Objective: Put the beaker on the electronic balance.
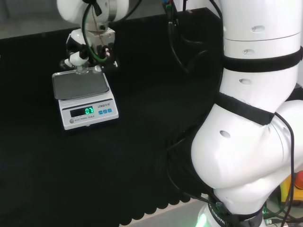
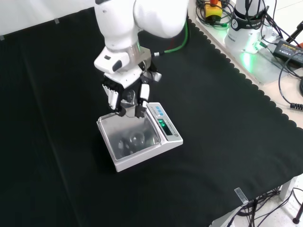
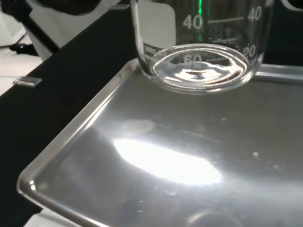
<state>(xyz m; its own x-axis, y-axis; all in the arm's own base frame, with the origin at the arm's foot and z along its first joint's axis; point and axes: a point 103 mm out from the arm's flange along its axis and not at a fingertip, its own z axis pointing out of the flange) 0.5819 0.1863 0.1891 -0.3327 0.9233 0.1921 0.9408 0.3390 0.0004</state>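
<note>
- While the hand [image 2: 127,92] curls round the beaker [image 3: 201,42], the glass stands upright, base above the middle of the balance [image 2: 142,144] pan.
- Pan bare elsewhere; black cloth [image 2: 57,142] open all round.

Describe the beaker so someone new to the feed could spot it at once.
Find the white balance with green digits on the black cloth. Over the middle of its steel pan, the robot hand is curled round a beaker. It is the one clear glass piece here, with white graduation marks and a round base.
</note>
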